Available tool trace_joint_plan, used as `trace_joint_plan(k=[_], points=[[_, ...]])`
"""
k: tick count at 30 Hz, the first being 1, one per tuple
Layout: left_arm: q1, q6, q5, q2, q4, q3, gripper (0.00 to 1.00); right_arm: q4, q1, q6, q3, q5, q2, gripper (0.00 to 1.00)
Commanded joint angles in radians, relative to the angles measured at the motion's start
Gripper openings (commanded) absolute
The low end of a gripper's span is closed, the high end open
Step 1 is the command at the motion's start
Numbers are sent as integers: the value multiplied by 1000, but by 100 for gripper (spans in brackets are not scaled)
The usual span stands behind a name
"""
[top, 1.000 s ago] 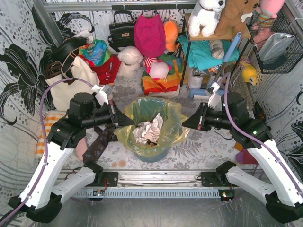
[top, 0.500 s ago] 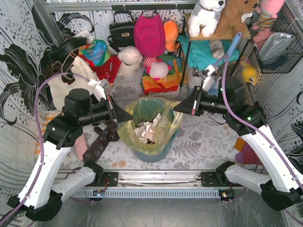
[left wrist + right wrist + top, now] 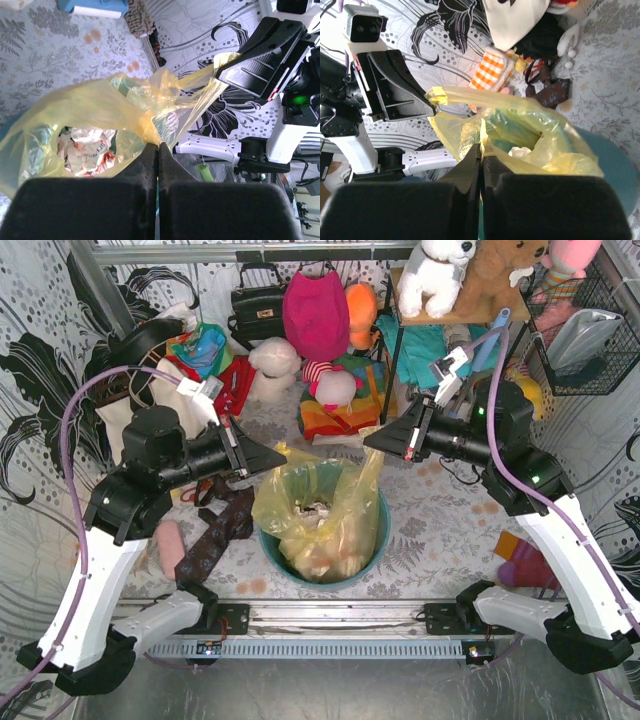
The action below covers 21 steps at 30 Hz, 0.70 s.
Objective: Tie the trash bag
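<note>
fingertips of left gripper [image 3: 282,452] and right gripper [image 3: 368,439] pinch trash bag [image 3: 280,520] edges.

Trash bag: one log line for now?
left hand: shut on trash bag | right hand: shut on trash bag | knot: none

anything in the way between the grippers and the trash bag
Nothing visible. The left gripper and right gripper are each shut on a pulled-up edge of the trash bag above the teal bin, with only open space between the two tips.

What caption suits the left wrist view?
The trash bag stretched between the shut left gripper and the opposing right gripper.
</note>
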Motion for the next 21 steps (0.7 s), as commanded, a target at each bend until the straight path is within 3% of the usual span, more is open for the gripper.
trace_joint_plan(k=[1,7,21], points=[[-4,6,-56,-17,84,37,0,46,5,-3,64,61,-11,0],[-4,1,-113,16,166,-11,0,0,5,-44,75,143,-2,0],[7,42,-171,143,270,-84,0,17,6,-88,-90,254,34,0]])
